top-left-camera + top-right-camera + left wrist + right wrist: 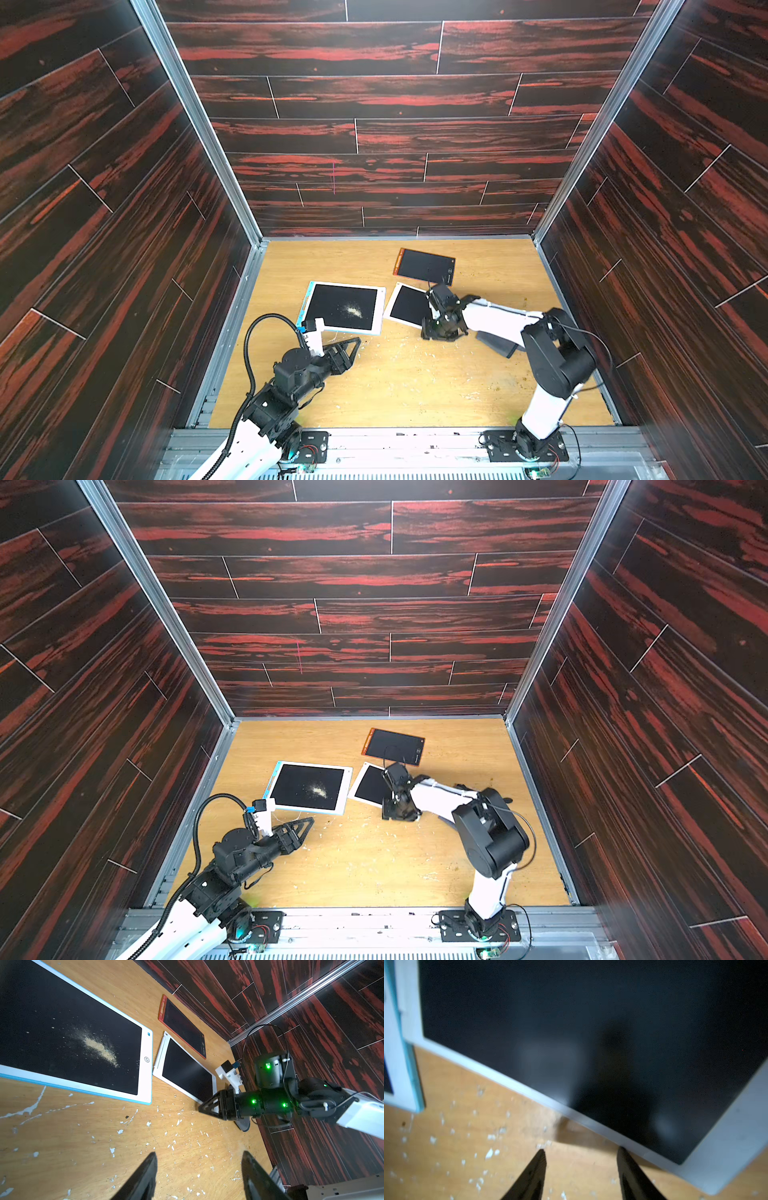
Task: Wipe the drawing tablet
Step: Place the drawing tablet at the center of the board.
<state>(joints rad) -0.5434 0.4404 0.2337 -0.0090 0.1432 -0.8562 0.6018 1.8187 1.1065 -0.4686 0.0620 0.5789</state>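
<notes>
Pale powder (pixel 354 310) lies on the blue-edged tablet (pixel 328 300).

**Clearance: near side open, middle crowded**

Three tablets fill mid-desk: blue-rimmed tablet (pixel 340 307), white tablet (pixel 405 305) tight beside it with no passable gap, and red tablet (pixel 424 267) toward the far edge. Right tool (pixel 442 336) and right arm (pixel 498 318) hang over the white tablet's near corner. Grey object (pixel 496 343) lies under that arm. Bare desk (pixel 407 386) along the near edge; both far corners open.

Wooden tabletop (pixel 415 395), scattered white flecks (pixel 120 1131); dark red-streaked plank walls (pixel 374 95) around.
</notes>
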